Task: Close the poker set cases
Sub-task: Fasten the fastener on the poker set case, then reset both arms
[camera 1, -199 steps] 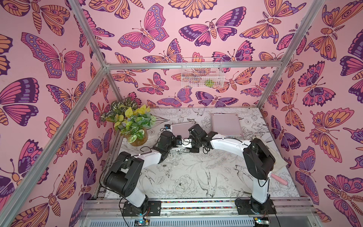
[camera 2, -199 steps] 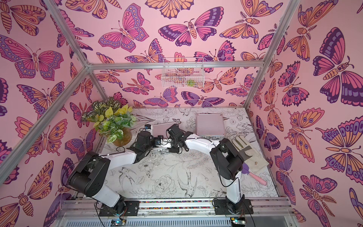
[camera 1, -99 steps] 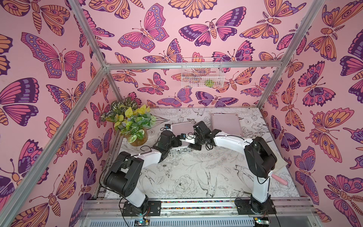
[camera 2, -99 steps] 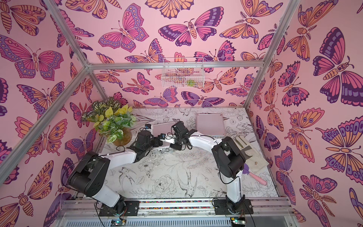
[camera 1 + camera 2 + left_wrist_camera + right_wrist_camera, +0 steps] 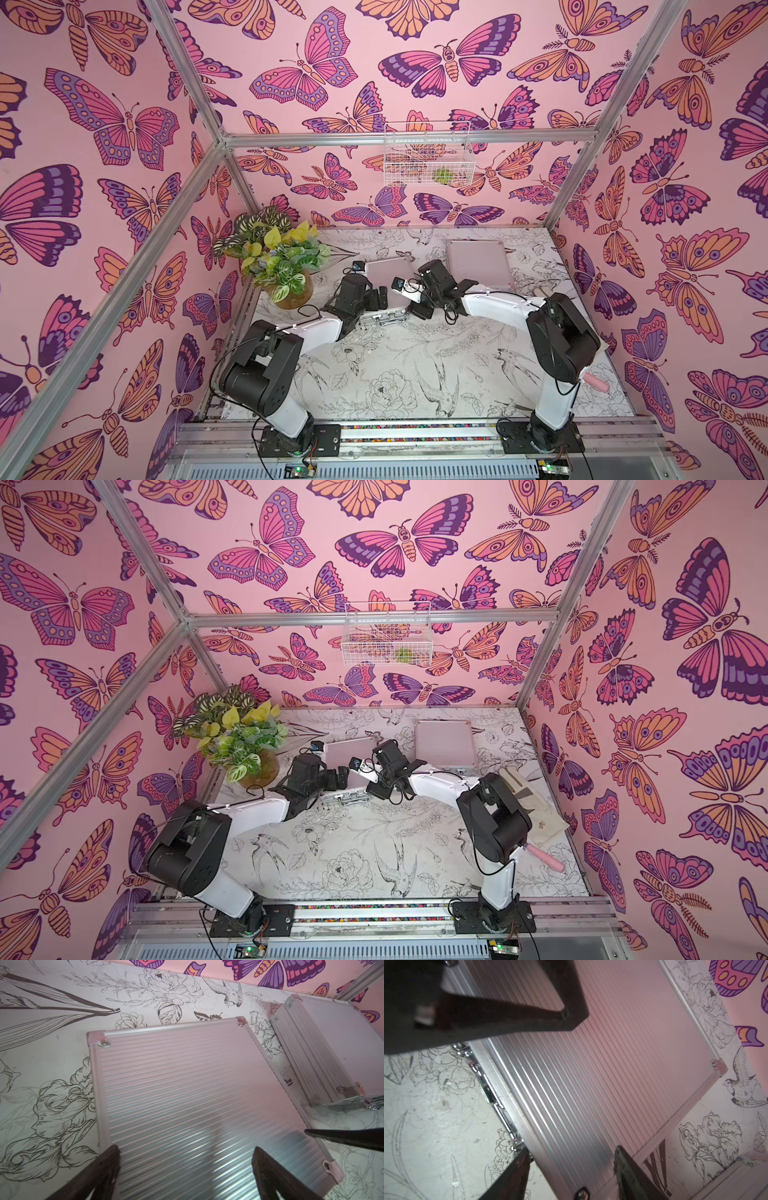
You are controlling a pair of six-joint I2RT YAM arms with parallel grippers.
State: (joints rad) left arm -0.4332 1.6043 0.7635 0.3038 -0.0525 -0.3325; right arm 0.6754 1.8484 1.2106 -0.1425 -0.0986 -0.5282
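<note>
Left wrist view shows the left gripper (image 5: 185,1148) spread wide over the near case (image 5: 187,1084), lid flat, midway back on the table (image 5: 374,374); the right gripper (image 5: 572,1149) has parted and holds nothing, and the far case (image 5: 342,1043), rear right, is shut too, so closing appears done.

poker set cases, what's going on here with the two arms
The left gripper and the right gripper both hang open over the ribbed lid of the nearer poker set case, holding nothing. That lid lies down. The farther poker set case is shut too, with nothing touching it. Whether the latches are fastened cannot be told.
</note>
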